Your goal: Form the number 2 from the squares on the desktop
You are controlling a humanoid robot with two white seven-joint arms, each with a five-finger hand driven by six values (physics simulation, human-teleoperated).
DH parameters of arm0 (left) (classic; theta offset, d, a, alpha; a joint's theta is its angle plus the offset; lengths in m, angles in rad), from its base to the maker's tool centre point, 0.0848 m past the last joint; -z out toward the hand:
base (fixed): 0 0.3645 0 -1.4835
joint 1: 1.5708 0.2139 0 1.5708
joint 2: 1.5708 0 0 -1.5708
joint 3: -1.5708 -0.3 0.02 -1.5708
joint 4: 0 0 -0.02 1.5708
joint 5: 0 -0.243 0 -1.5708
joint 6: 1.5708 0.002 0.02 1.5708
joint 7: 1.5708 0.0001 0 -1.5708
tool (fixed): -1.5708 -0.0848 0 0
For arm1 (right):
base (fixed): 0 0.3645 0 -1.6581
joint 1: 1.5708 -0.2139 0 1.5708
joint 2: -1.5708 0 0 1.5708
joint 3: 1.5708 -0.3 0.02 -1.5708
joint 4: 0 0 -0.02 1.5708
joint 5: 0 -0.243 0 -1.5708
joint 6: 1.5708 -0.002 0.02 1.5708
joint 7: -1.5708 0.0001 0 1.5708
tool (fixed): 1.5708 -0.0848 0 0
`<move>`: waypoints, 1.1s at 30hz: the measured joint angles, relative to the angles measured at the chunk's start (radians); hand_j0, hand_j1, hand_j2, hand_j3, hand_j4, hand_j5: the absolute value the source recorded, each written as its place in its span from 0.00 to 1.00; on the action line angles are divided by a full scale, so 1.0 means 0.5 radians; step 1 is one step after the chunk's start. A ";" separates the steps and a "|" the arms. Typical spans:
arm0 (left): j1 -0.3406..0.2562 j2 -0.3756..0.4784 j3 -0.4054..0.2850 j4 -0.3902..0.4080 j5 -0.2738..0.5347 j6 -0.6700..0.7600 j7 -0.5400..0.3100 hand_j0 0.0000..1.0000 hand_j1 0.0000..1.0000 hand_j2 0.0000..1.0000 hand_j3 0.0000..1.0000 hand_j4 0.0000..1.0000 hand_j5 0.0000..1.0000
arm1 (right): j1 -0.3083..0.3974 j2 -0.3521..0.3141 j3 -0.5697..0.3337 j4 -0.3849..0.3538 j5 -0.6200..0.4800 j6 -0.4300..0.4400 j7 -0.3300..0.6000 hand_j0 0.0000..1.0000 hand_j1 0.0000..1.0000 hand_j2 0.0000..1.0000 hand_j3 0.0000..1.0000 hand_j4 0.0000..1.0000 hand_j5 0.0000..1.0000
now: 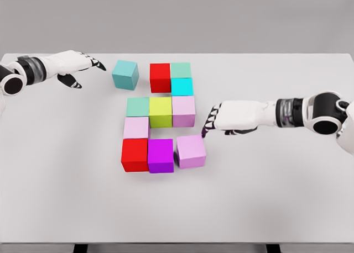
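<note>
Coloured cubes nearly forming a 2 on the white tabletop (276,198), a hand on either side.

Top row: a red cube (160,77) touching a pale green cube (181,70), with a cyan cube (182,87) just below it. A loose teal cube (125,74) sits apart to the left, slightly turned. Middle row: a mint cube (138,106), a yellow-green cube (160,111) and a lilac cube (183,110) side by side. A pale pink cube (136,127) joins down to the bottom row: a second red cube (135,154), a magenta cube (160,155), and a tilted pink-lilac cube (191,151) just beside it. The left hand (74,65) hovers near the teal cube, fingers spread, holding nothing. The right hand (229,116) lies flat, fingers (209,121) extended and empty, close above the tilted cube.
</note>
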 measured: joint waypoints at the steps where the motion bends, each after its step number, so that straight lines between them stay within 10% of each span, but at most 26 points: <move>1: -0.003 0.000 0.001 0.002 -0.001 0.000 0.000 0.84 0.84 0.84 0.84 0.84 0.84 | 0.000 -0.004 0.002 -0.007 0.003 -0.001 0.001 0.68 0.68 0.68 0.68 0.68 0.68; 33: 0.006 -0.094 0.004 -0.073 -0.020 0.000 -0.028 0.84 0.84 0.84 0.84 0.84 0.84 | 0.064 -0.168 0.108 -0.298 -0.011 -0.004 -0.015 0.68 0.68 0.68 0.68 0.68 0.68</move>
